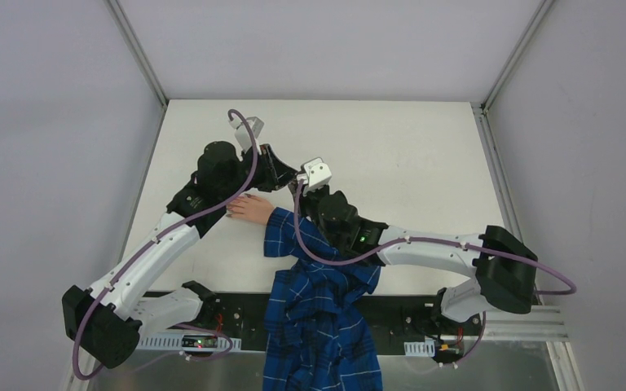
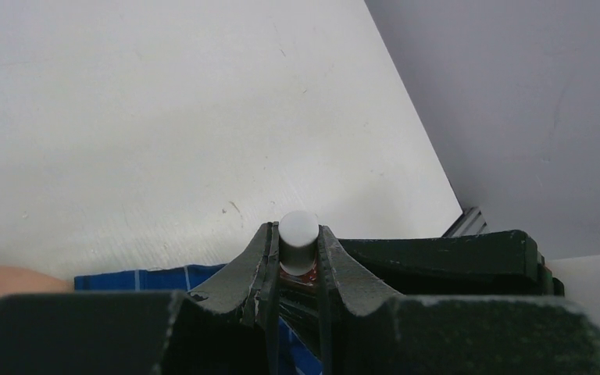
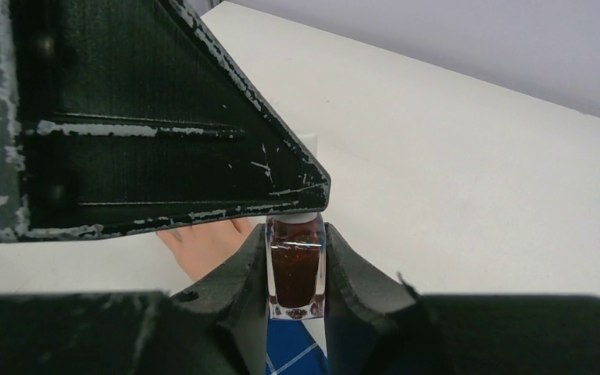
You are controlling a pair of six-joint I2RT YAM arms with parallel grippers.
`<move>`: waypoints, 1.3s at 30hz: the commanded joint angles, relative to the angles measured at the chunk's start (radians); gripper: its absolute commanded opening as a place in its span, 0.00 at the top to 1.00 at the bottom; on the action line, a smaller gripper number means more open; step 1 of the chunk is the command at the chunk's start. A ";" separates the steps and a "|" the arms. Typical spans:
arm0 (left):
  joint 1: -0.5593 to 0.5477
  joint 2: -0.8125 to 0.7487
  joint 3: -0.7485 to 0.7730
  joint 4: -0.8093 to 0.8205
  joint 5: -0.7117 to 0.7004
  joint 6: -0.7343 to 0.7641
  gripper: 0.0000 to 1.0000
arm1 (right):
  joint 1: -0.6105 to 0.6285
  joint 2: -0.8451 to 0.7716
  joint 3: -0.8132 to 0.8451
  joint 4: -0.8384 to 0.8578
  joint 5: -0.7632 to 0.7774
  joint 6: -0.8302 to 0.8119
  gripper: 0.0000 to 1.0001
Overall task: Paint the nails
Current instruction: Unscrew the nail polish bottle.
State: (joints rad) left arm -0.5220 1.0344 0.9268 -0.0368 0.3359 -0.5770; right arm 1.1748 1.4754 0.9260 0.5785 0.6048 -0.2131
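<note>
Left pincer [image 2: 298,244]: closed tight on the white cap [image 2: 298,226] of the polish bottle [image 3: 297,269], one finger on either side of it.

Right pincer [image 3: 297,275]: clamped on the bottle's glass body, which holds dark red polish. The bottle stands upright between the fingers. The left pincer sits directly above it, at the cap.

Position: both arms meet over the middle of the desk [image 1: 407,155], with the bottle held between them and clear of the surface.

Hand [image 1: 253,209]: pale pink, lying flat on the desk just near and left of the two pincers, with the fingers pointing left. A blue plaid sleeve [image 1: 314,293] runs from its wrist to the near edge and hangs over it.

Nails [image 1: 231,214]: at the left end of the hand, near the left arm. At least one looks dark and greyish, but the others are too small to judge their colour.
</note>
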 commanded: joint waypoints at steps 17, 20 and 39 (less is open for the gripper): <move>-0.027 -0.182 0.030 -0.070 0.102 0.171 0.01 | -0.101 -0.259 -0.039 -0.214 -0.081 0.204 1.00; -0.027 -0.184 0.038 -0.062 0.182 0.204 0.01 | -0.199 -0.330 -0.066 -0.268 -0.293 0.311 1.00; -0.045 -0.085 0.041 0.140 0.611 0.084 0.01 | -0.455 -0.696 -0.341 -0.072 -1.234 0.712 1.00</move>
State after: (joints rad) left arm -0.5449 0.9344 0.9386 0.0292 0.8619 -0.4652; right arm 0.7181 0.8581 0.6132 0.3145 -0.4664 0.3908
